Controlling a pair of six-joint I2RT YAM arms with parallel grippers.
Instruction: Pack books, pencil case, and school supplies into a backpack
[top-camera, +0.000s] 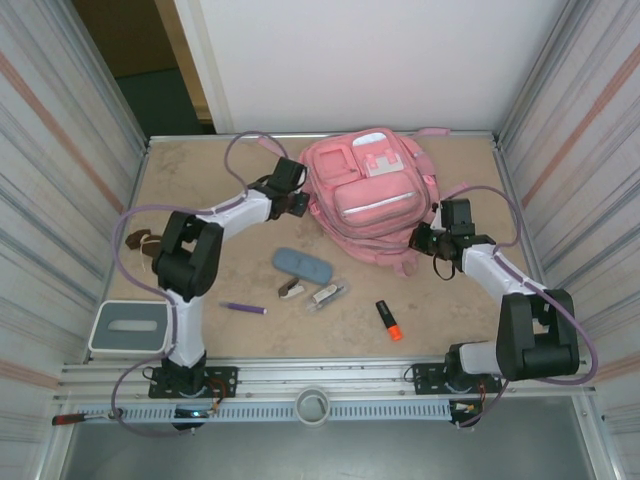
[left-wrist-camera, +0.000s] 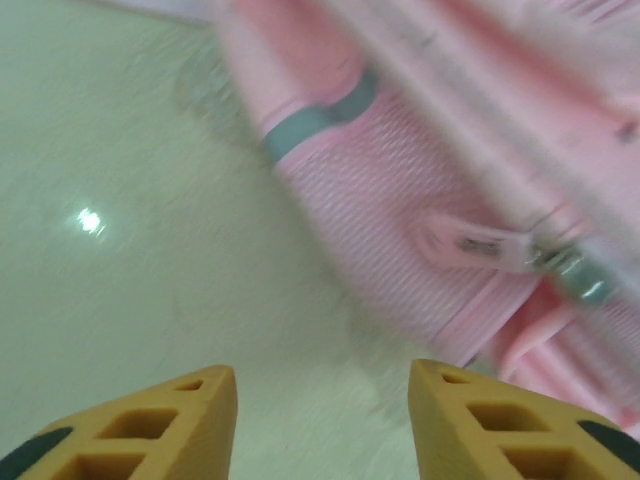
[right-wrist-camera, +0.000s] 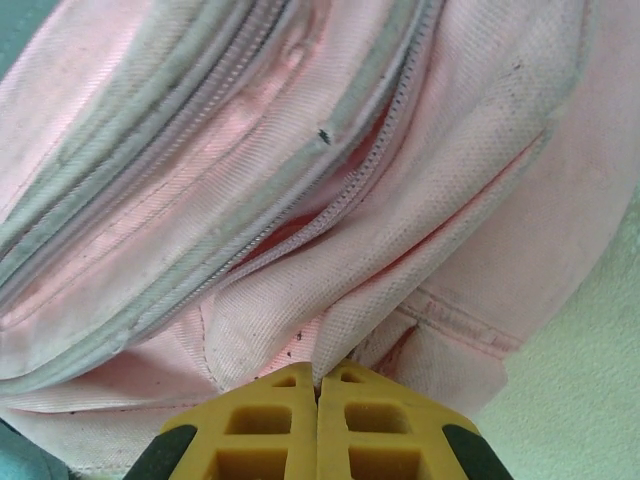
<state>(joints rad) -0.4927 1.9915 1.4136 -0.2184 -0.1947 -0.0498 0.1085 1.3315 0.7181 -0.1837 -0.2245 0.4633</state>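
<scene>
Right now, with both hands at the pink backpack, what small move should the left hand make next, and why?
Probably move the left hand forward to the zip pull and close on it. Its fingers stand apart with nothing between them, the right hand is shut on a fold of the backpack, and the zip beside it is only partly open.

My two arms are built alike: my left arm (top-camera: 190, 262) and my right arm (top-camera: 535, 335) both have chunky black joint housings joined by white link shells. Each ends in a black base plate (top-camera: 185, 382) near the bottom of the frame. A lilac cable (top-camera: 122, 250) trails along each one. My left gripper (left-wrist-camera: 320, 400) has mustard-yellow fingers (left-wrist-camera: 160, 430) moulded with rectangular recesses, with dark patches at the frame's lower corners. My right gripper (right-wrist-camera: 318, 385) matches it in colour and moulding.
</scene>
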